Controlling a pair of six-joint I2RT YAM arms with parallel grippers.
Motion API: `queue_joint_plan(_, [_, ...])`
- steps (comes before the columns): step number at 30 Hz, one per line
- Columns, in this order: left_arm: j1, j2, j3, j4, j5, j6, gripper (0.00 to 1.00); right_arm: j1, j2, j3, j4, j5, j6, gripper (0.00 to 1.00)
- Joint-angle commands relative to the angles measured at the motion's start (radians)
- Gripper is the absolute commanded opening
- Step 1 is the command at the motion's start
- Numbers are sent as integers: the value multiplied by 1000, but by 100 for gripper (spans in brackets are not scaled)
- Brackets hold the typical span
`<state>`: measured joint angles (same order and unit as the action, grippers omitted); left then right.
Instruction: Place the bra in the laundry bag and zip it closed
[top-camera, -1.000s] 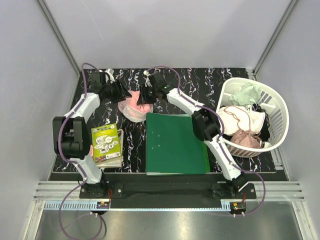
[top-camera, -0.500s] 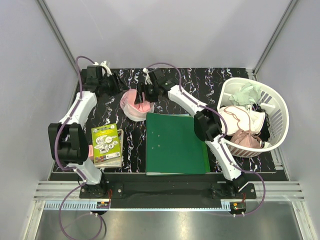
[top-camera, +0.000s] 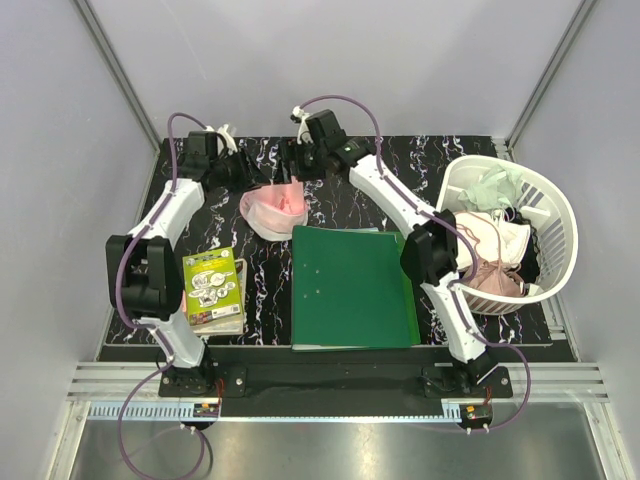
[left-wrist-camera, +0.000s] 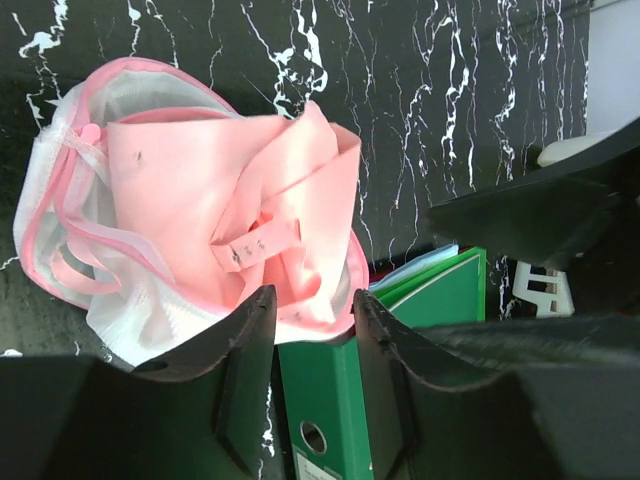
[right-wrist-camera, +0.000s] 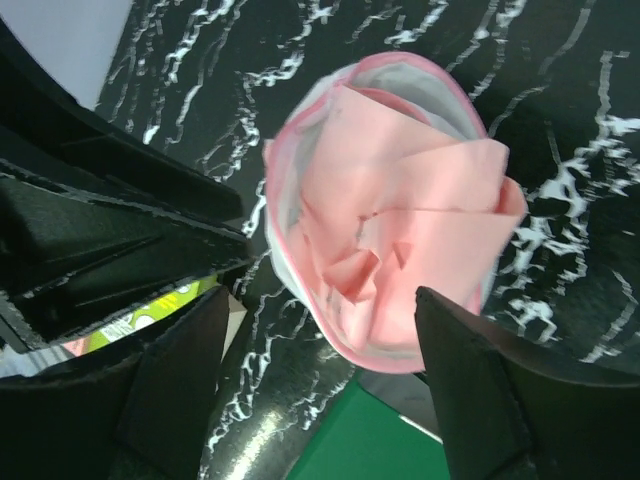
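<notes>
Left gripper (left-wrist-camera: 312, 300) hangs with fingers parted and nothing between them. The right gripper (right-wrist-camera: 322, 300) is spread wide, also empty. Nearest the arm bases lie a book (top-camera: 212, 290) and a green binder (top-camera: 352, 285). Against the binder's far left corner sits the laundry bag (top-camera: 262, 215), its mouth gaping. The pink bra (left-wrist-camera: 200, 190) is bunched inside, with some fabric and a strap spilling over the pink rim. Both grippers hover beyond the bag toward the back, one on either side. A white basket (top-camera: 495, 300) of clothes stands at the right. By the look of it, the bra is mostly in. Tucking in the loose fabric and closing the zip are left to do.
</notes>
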<state>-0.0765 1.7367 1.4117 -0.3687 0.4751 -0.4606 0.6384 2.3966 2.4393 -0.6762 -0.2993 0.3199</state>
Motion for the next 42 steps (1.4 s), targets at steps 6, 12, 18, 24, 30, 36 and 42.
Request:
queue_joint_plan(6, [-55, 49, 69, 27, 49, -6, 37, -71, -149, -208, 7, 19, 24, 61])
queue_joint_plan(12, [-86, 109, 102, 28, 45, -9, 36, -112, -169, -359, 142, -102, 82, 52])
queue_joint_plan(18, [-98, 139, 112, 27, 37, -9, 36, -117, -114, -344, 167, -139, 91, 37])
queue_joint_plan(24, [-103, 142, 112, 28, 37, -7, 34, -126, -62, -318, 171, -150, 88, 35])
queue_joint_plan(30, [-106, 141, 118, 28, 39, -7, 34, -132, -8, -278, 173, -169, 82, 34])
queue_joint_plan(36, [-108, 144, 119, 28, 40, -6, 33, -134, 39, -246, 175, -210, 91, 34])
queue_joint_plan(42, [-109, 164, 130, 28, 42, -7, 34, -134, 65, -241, 204, -253, 117, 33])
